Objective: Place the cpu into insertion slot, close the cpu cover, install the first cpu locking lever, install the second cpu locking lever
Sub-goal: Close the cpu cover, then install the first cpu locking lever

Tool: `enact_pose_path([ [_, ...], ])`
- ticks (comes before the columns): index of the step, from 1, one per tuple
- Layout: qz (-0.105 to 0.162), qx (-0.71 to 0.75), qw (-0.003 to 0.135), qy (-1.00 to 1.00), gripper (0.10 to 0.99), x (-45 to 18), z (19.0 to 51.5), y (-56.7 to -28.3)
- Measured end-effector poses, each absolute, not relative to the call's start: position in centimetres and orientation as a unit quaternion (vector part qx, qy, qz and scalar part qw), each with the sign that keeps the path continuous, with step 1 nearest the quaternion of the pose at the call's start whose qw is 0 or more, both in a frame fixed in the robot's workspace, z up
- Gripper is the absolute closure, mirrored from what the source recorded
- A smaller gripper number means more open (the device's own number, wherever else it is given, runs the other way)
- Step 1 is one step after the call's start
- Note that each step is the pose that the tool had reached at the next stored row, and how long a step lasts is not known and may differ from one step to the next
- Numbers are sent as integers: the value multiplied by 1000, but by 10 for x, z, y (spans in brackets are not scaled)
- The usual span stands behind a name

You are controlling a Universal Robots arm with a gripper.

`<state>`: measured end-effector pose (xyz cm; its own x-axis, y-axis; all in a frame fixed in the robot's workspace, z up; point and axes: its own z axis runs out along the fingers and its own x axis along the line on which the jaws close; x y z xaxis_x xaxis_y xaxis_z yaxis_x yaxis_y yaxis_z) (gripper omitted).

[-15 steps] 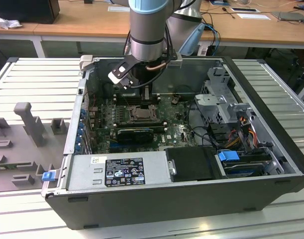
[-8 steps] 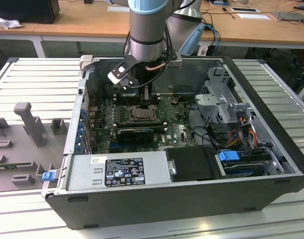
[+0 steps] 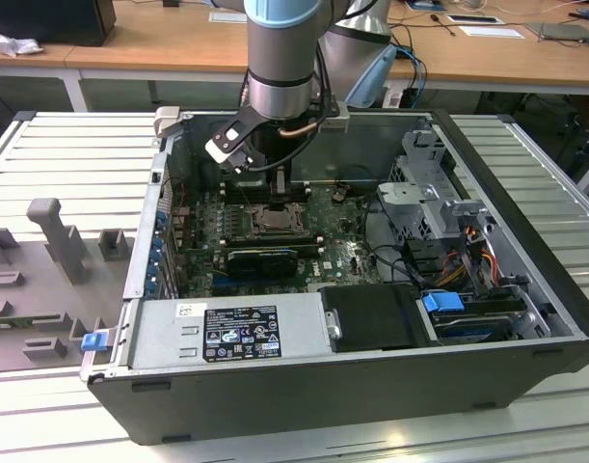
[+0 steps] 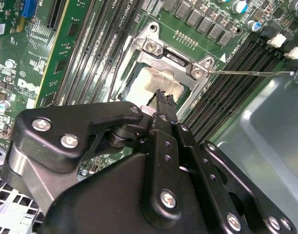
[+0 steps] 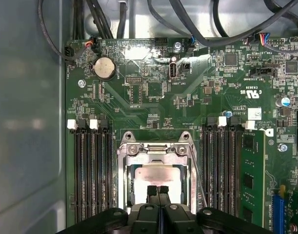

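- The black two-fingered pincer is clenched, its tips pressed together with nothing between them that I can see. In the exterior view it hangs straight down into the open case.
- Its tips hover over, or perhaps touch, the middle of the cpu. Contact cannot be settled from these views.
- The small flat square cpu with a pale silver-beige metal top already lies in the socket, square to it and apparently flat. It looks glossy and slightly glared in the second wrist view.
- The thin grey metal cpu cover, a frame with an open centre, appears folded down around the cpu, so closing the cover seems the step in hand.
- Done well, any press lands on the frame and not the chip, goes straight down, and stays gentle, since a skewed cpu could bend the socket contacts.
- A thin steel wire locking lever runs beside the frame, seemingly unlatched.
- Black memory slots flank the socket on the green motherboard.
- The dark grey computer case lies open on the ribbed grey desk.
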<state>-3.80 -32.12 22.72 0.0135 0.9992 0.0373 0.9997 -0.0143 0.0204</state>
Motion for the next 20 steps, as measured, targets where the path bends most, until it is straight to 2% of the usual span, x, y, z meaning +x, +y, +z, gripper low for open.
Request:
enact_pose_path([
  [6,-20,-712,6,-702,980,-41,228,-321],
  [11,-20,-712,6,-702,980,-41,245,-321],
  [20,-20,-712,6,-702,980,-41,254,-321],
])
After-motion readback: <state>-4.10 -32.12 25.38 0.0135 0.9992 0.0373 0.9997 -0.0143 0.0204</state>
